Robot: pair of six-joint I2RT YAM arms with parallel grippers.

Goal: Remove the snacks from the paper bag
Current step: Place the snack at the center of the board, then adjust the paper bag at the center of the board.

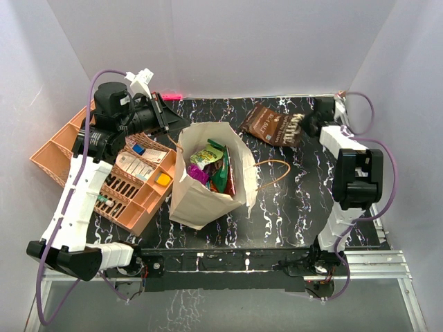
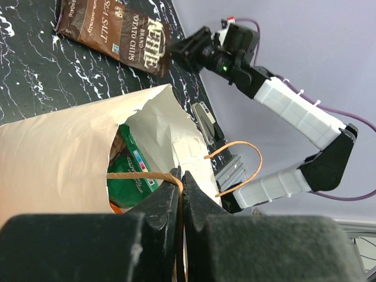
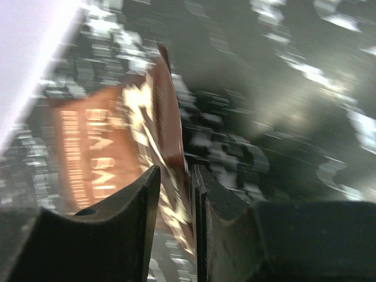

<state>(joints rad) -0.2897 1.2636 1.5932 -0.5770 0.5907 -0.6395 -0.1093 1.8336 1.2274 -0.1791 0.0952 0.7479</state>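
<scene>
Left gripper pinches the thin loop handle of the creased paper bag; beyond it, right gripper straddles a glossy pouch (grip unclear).

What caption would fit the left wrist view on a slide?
Left gripper pinches the bag handle; snacks show inside, pouch lies on the table beyond.

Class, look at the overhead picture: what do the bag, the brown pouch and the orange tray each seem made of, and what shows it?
The paper bag: matt cream paper, creased and softly folded. The brown pouch: probably printed plastic film, slightly glossy. The orange tray: apparently moulded plastic, with even colour and rigid dividers.
</scene>
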